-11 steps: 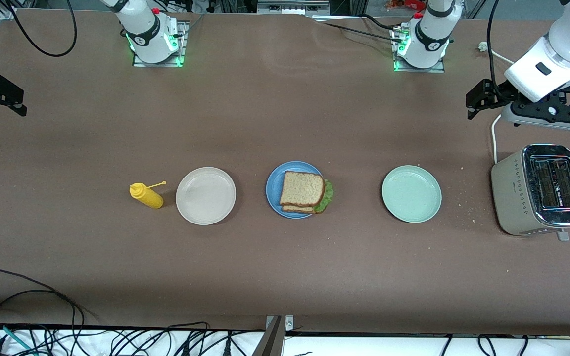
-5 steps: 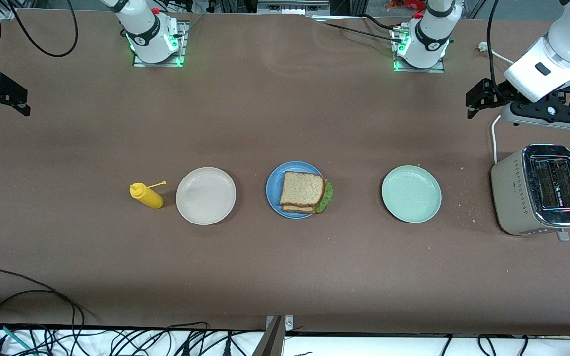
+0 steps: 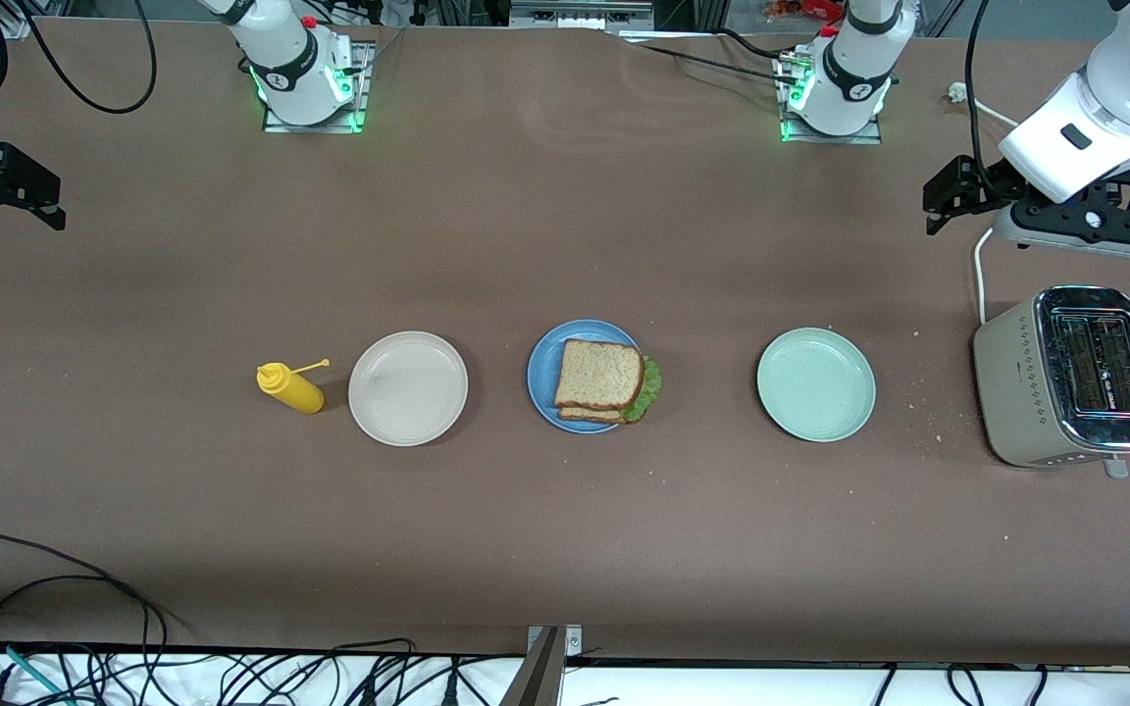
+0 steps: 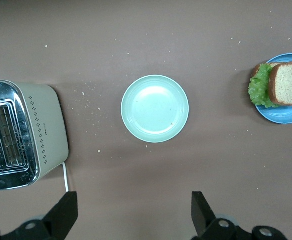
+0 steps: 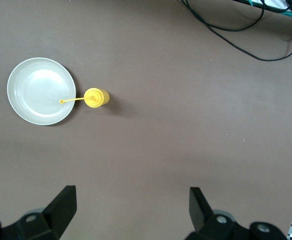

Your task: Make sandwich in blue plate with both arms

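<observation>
The sandwich (image 3: pixel 600 380), two brown bread slices with a green lettuce leaf (image 3: pixel 647 388) sticking out between them, lies on the blue plate (image 3: pixel 541 377) at the table's middle. It also shows in the left wrist view (image 4: pixel 288 84) on the blue plate (image 4: pixel 286 114). My left gripper (image 3: pixel 1090 227) hangs open and empty over the table at the left arm's end, above the toaster's cord; its fingers stand wide apart in the left wrist view (image 4: pixel 134 215). My right gripper (image 3: pixel 4 181) hangs open and empty over the right arm's end of the table (image 5: pixel 131 212).
A pale green plate (image 3: pixel 815 384) lies beside the blue plate toward the left arm's end, a beige plate (image 3: pixel 408 387) toward the right arm's end. A yellow mustard bottle (image 3: pixel 292 388) stands next to the beige plate. A toaster (image 3: pixel 1070 378) stands at the left arm's end. Cables (image 3: pixel 55 608) trail along the near edge.
My right gripper has shifted slightly toward the table's middle and the robots' bases. The left arm, plates and sandwich have not moved.
</observation>
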Tool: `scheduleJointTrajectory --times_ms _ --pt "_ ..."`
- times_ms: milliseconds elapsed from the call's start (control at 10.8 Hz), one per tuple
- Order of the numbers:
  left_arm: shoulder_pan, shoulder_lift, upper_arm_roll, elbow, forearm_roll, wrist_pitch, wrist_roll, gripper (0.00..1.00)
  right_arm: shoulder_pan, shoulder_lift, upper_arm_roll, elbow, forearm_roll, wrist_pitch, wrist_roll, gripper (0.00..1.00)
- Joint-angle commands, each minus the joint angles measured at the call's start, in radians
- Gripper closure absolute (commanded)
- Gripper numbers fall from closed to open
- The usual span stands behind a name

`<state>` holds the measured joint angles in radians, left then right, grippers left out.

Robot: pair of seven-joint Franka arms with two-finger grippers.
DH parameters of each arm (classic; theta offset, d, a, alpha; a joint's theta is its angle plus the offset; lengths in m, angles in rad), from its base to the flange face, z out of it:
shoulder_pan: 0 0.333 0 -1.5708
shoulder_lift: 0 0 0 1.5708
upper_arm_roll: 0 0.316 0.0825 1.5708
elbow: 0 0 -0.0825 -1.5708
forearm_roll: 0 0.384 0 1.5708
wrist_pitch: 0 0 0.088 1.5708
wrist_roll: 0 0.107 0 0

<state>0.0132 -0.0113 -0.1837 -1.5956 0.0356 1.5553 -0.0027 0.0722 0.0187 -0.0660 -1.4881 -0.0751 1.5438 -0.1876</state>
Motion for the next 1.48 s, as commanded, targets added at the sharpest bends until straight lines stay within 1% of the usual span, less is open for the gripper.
scheduleJointTrajectory --times_ms 0,463,740,1388 --pt "0.004 -0.004 -0.003 0.005 -0.011 -0.012 -0.01 0.0 0.005 -0.002 0.006 0.016 -0.011 -0.021 0.008 0.0" --pt "0.004 -0.004 -0.003 0.005 -0.011 -0.012 -0.011 0.0 0.003 -0.002 0.005 0.014 -0.005 -0.024 0.019 0.0" --pt "0.005 -0.004 -0.003 0.005 -0.011 -0.012 -0.01 0.0 -0.006 0.009 -0.001 0.014 -0.003 -0.097 0.065 0.0" --pt "0.005 -0.004 -0.003 0.005 -0.011 -0.012 -0.01 0.0 -0.006 0.012 -0.003 0.014 0.005 -0.1 0.086 0.0"
